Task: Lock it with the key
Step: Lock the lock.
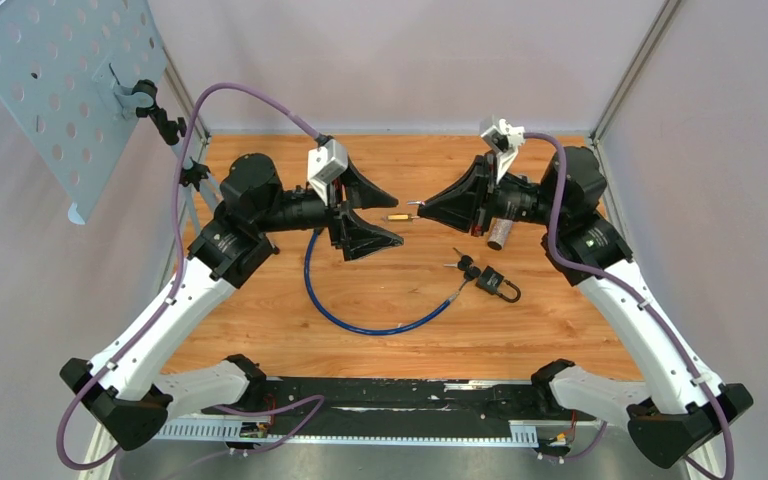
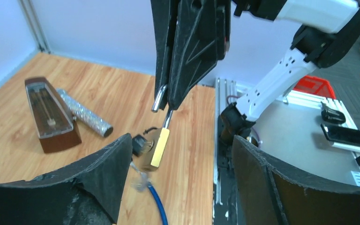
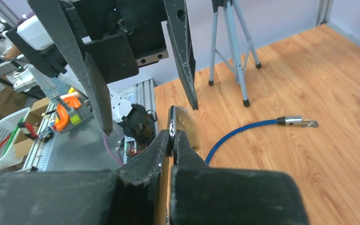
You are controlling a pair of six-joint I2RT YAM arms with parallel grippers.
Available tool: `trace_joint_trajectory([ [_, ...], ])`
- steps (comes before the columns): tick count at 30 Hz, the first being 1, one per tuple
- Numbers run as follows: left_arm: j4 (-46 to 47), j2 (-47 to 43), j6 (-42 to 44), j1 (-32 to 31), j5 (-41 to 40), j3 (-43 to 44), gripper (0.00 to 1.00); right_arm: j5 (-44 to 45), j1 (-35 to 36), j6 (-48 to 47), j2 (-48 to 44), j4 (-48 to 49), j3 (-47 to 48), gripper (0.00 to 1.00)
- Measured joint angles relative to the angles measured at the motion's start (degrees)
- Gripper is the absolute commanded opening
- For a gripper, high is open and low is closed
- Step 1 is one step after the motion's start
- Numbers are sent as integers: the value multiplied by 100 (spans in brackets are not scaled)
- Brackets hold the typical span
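Note:
My right gripper (image 1: 412, 208) is shut on the silver shackle of a brass padlock (image 1: 397, 216) and holds it in the air over the middle of the table. My left gripper (image 1: 398, 220) is open, with the padlock between its fingers and touching neither. In the left wrist view the padlock (image 2: 157, 147) hangs below the right gripper (image 2: 166, 101), nearer my left finger (image 2: 108, 164). In the right wrist view the shut fingers (image 3: 183, 150) hide most of it. A black padlock (image 1: 500, 286) with keys (image 1: 463, 264) lies on the table.
A blue cable (image 1: 360, 322) loops across the wooden table (image 1: 260, 330), its end by the keys. A silver cylinder (image 1: 500, 232) and a brown metronome (image 2: 51, 115) sit at the far right. A tripod with a perforated panel (image 1: 60, 90) stands far left. A metal rail (image 1: 390, 395) runs along the near edge.

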Motion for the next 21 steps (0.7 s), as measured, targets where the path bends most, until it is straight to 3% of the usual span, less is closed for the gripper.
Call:
trace_joint_trajectory([
  [12,1165,-221,-516,0,-120,-295,88,153,0,328,-369,942,-155,0],
  [21,1419,-103,-708,0,31,-306,64,39,0,544,-297,1176,-155,0],
])
